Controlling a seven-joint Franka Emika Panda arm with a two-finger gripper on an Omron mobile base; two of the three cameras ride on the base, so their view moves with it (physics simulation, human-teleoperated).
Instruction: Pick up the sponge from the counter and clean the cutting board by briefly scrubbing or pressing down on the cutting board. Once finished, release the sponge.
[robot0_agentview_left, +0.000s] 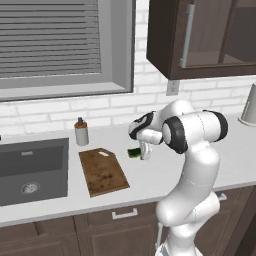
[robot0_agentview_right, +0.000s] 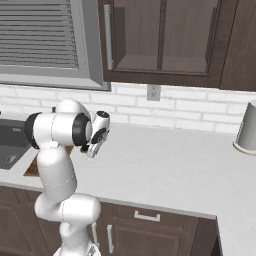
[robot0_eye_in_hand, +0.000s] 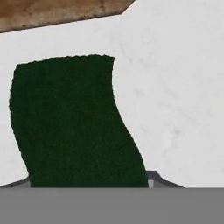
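Sponge (robot0_eye_in_hand: 74, 122) sits under the gripper (robot0_agentview_left: 141, 150); jaw opening hidden; cutting board (robot0_agentview_left: 103, 171) beside.

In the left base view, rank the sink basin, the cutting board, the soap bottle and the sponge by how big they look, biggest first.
1. sink basin
2. cutting board
3. soap bottle
4. sponge, partly hidden behind the robot's hand, so its full size is unsure.
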